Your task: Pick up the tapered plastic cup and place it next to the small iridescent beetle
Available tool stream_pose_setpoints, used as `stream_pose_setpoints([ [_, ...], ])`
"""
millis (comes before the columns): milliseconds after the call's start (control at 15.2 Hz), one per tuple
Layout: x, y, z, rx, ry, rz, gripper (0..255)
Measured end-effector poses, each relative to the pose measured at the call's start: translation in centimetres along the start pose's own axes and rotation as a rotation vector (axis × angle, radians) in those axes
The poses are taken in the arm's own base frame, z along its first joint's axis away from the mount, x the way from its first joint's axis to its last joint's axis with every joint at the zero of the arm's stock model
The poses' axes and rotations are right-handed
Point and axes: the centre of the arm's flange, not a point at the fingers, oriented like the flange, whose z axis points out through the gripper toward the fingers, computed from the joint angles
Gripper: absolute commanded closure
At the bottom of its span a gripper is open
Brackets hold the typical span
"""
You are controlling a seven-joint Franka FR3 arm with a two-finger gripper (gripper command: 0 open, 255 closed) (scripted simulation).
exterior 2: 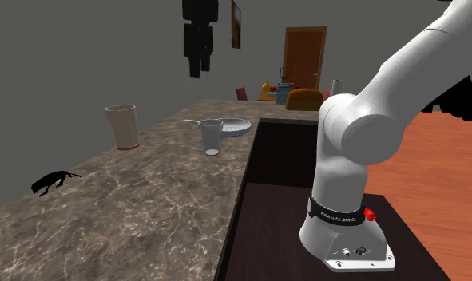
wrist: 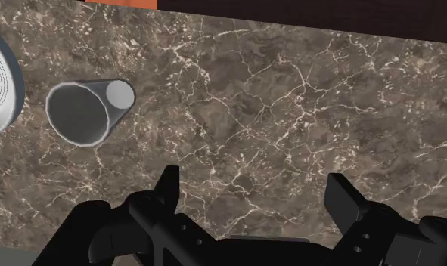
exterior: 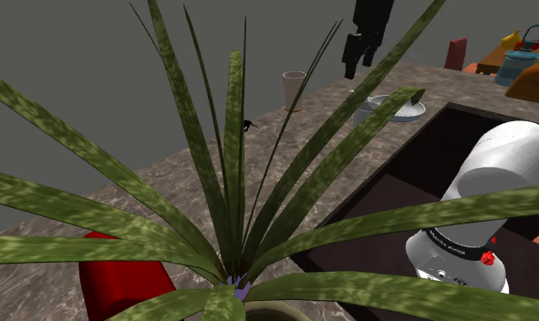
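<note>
Two cups are standing upright on the brown marbled counter (exterior 2: 146, 199), and we are taking the grey tapered cup (exterior 2: 212, 136) as the one to be moved. In the second exterior view it is sitting just beside a shallow white dish (exterior 2: 237, 125), near the counter's edge by the dark stand (exterior 2: 278, 227). The tan cup (exterior 2: 122, 126) is standing apart from it toward that view's left. The black beetle (exterior 2: 54, 182) is lying well apart from both cups, nearer that camera along the counter.

We are seeing the gripper (wrist: 256, 193) hanging high above the counter and touching nothing. In the wrist view its fingers (wrist: 167, 187) are standing wide apart over bare marble with nothing between them. The grey cup is showing off to one side of them, with the dish's rim just beyond it.

We are watching the white arm (exterior 2: 370, 120) rising from its base on the stand. In the shoulder view a plant's long green leaves (exterior: 231, 182) are crossing most of the scene, and a red object (exterior: 121, 283) is sitting low beneath them. Between the leaves we are making out the tan cup and the beetle. Far behind in the second exterior view, a wooden door (exterior 2: 304, 56) is showing.
</note>
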Motion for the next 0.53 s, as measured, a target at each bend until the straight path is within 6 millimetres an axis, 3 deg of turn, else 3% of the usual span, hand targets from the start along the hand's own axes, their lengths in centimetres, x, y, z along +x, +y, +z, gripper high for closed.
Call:
stream_pose_setpoints([
  [132,0.1,0.4,0.5,-0.001,-0.003,0.001,0],
  [528,1.8,4.7,6.1,-0.010,-0.038,0.011,0],
])
